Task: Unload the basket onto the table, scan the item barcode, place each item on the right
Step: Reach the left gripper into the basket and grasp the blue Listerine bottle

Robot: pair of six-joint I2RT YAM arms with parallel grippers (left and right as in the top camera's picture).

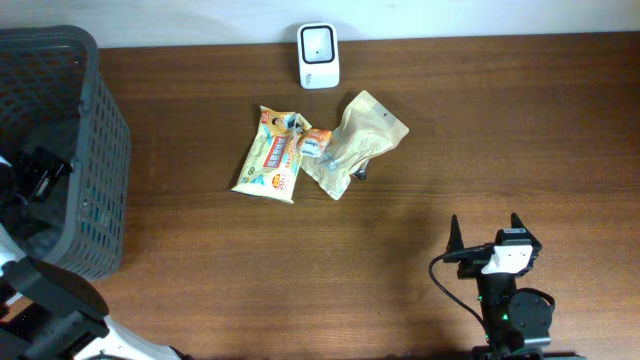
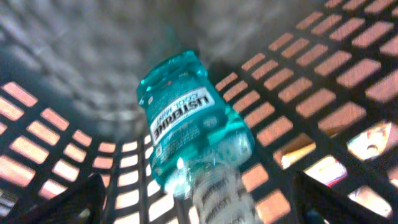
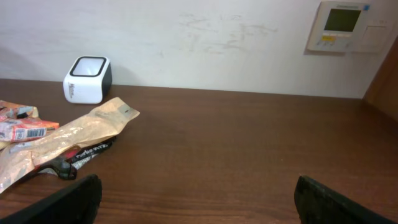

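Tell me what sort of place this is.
Probably a mock shop checkout: a barcode scanner and packaged goods on the wooden table, and a basket holding a mouthwash bottle.

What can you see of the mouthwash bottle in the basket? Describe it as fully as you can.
The mouthwash bottle is see-through teal plastic with a white label reading Listerine Cool Mint, printed across its width. It lies slanted on the slats inside the dark lattice basket. Its nearer end is too blurred to make out. The left hand hovers open over it, fingers wide to either side, not gripping it.
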